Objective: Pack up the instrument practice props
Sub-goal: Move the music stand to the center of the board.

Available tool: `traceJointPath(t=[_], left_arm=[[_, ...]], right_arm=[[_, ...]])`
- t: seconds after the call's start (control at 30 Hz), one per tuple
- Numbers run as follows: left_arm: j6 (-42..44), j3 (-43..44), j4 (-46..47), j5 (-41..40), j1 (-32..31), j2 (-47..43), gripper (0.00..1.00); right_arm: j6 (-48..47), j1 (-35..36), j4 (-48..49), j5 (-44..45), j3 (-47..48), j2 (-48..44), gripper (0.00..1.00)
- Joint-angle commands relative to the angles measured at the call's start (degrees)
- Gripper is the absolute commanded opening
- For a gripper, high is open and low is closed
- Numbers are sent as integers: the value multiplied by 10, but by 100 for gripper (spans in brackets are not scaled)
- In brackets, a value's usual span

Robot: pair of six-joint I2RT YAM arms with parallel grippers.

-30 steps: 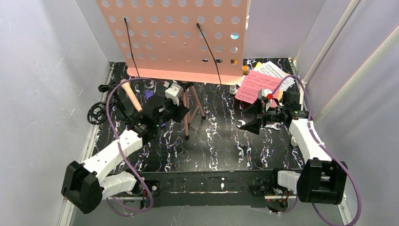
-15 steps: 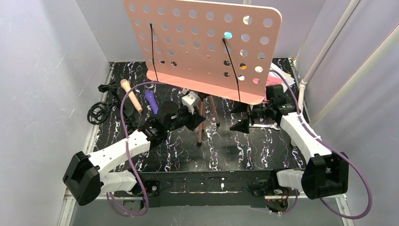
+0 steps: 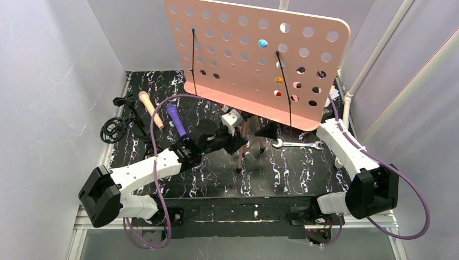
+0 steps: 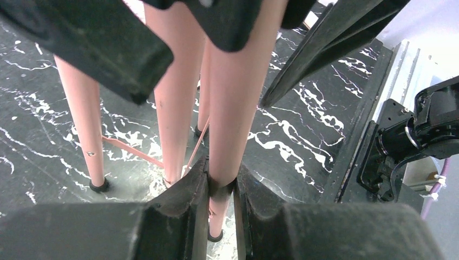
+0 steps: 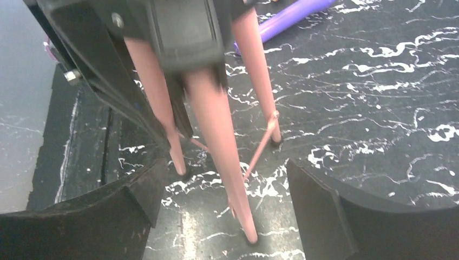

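Salmon-pink music rest point(image 3: 254, 59) stood mid-way across the table point(image 3: 303, 173) on its tripod legs point(image 4: 176, 97). My left gripper point(image 4: 222, 187) pinched one leg tight; my right gripper point(image 5: 219, 211) gaped wide at the legs, holding nothing. I judged a slow, square closing best, lest it tip.

Pale walls point(image 3: 54, 81) — black marbled table point(image 3: 303, 173)

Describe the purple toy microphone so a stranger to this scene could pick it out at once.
Find the large salmon-pink perforated music rest over the black marbled table. Just left of its lower corner, two toy microphones lie side by side. The purple microphone is the one nearer the rest, and its colour sets it apart from the peach microphone further left.
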Motion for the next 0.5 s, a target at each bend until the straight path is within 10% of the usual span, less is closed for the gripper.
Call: traceJointPath(t=[0.0, 0.33, 0.47], left_arm=[[-53, 42, 46, 49, -27, 15, 0], [-54, 36, 57, 23, -32, 12, 0], [-56, 27, 60, 24, -32, 5, 0]], right_arm=[[58, 32, 58, -3, -3, 2, 86], [-3, 36, 23, 20, -33, -28, 21], [-45, 35, -13, 28, -39, -37, 22]])
